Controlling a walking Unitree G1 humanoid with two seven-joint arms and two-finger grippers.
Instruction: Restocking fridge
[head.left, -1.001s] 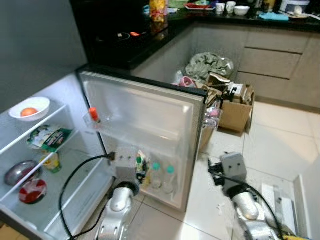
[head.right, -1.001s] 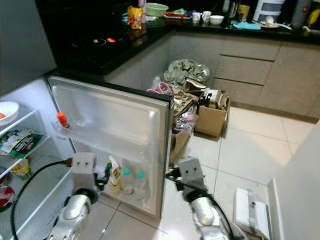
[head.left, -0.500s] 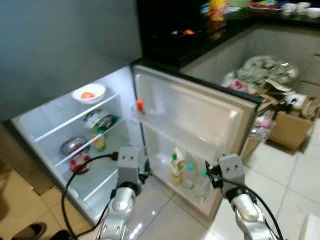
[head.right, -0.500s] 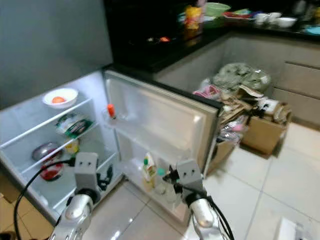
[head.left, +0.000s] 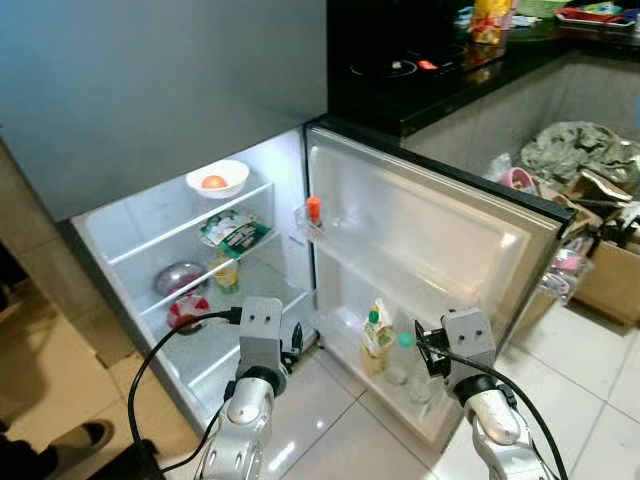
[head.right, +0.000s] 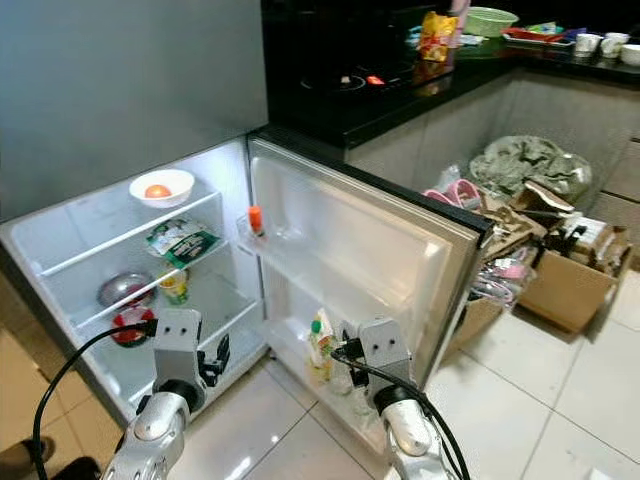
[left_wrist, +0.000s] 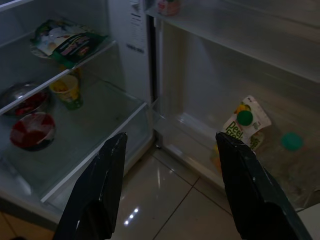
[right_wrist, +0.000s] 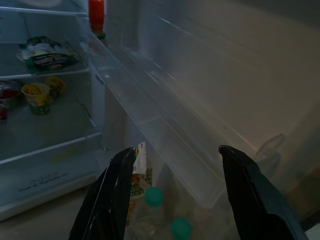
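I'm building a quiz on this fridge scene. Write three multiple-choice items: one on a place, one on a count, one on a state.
1. Where does the white bowl with the orange fruit sit?
A. top fridge shelf
B. lowest door bin
C. floor

2. How many bottles with teal caps stand beside the juice carton?
A. none
B. two
C. five

3. How are both claws?
A. open and empty
B. shut on a bottle
C. shut on a carton

Answers:
A, the white bowl rests on the top shelf.
B, two teal-capped bottles stand by the juice carton.
A, left claw and right claw hold nothing, fingers apart.
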